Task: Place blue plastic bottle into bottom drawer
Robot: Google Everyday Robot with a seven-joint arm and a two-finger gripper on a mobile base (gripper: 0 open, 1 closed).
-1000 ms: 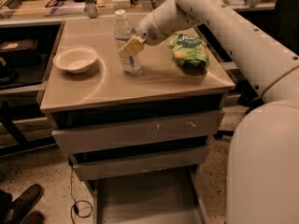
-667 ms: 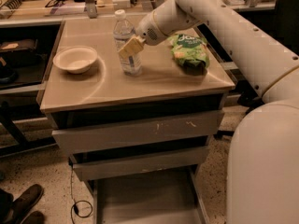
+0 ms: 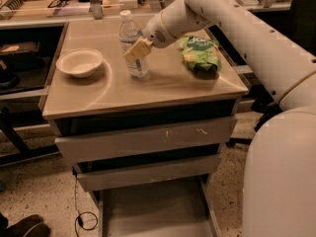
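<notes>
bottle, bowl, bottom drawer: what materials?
The bottle looks like clear plastic: see-through wall, white cap. The bowl: white, opaque, maybe paper or foam; unclear. The bottom drawer: grey metal by look, dull flat floor. The end effector is at the bottle's side.

White rounded arm, small dark dots, yellow wrist ring, tan gripper against blue plastic bottle

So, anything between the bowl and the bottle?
No: camera view shows bare tabletop between bowl and bottle. The gripper is at the bottle, on the side away from the bowl.
</notes>
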